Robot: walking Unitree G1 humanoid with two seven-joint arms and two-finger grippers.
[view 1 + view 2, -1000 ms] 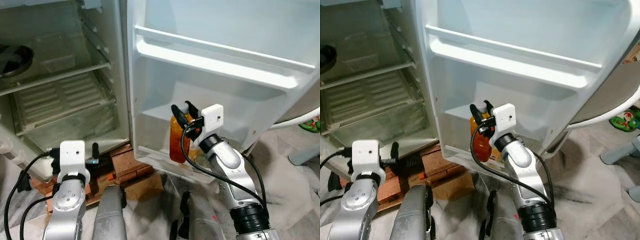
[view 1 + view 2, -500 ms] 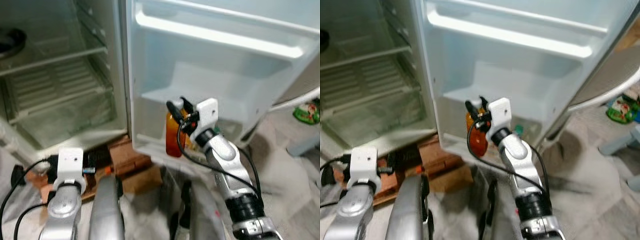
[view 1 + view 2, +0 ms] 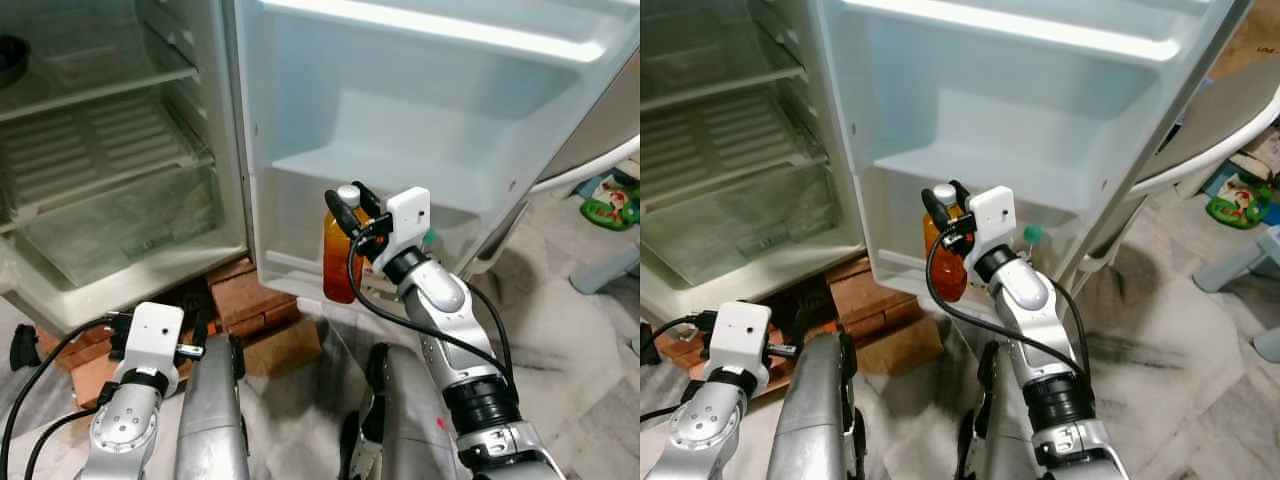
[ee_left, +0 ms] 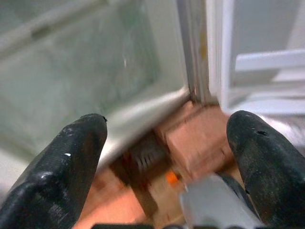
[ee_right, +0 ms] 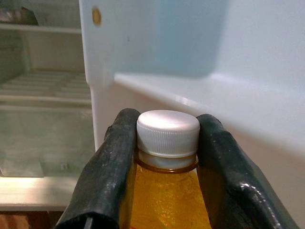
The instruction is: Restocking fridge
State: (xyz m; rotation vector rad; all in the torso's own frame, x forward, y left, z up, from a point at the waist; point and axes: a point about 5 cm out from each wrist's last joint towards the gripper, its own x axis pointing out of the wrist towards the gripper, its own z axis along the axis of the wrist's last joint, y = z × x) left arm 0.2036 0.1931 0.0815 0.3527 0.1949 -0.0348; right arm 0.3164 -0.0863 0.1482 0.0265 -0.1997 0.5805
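I have the bottle [image 3: 340, 255] of amber liquid upright in front of the open fridge door [image 3: 430, 120], at the door's lower end, just out from the bottom door shelf [image 3: 300, 268] and below the ledge [image 3: 400, 185] that juts from the door's inner face. I cannot tell whether its base touches the shelf rail. In the right wrist view its white cap [image 5: 167, 132] sits squarely between my two black fingers [image 5: 112, 167], each pressed against one side of the cap and neck. So the right gripper [image 3: 348, 205] is pinching the bottle at the top, the silver arm reaching up to it from below.

A small green-capped item [image 3: 1033, 234] stands in the bottom door shelf just behind the right wrist.

To the left, the fridge cabinet [image 3: 110, 150] stands open, with a wire shelf [image 3: 100, 85] above and a clear crisper drawer [image 3: 120, 215] at its lower edge. A dark round object [image 3: 12, 58] rests at the cabinet's upper left corner. Under the fridge's front edge I see bricks [image 3: 245, 295] and a piece of brown cardboard [image 3: 283, 347].

My left gripper [image 4: 167, 143] hangs low near the floor by those bricks, fingers spread wide with nothing between them.

At the right edge, a colourful toy [image 3: 610, 190] lies on the floor.
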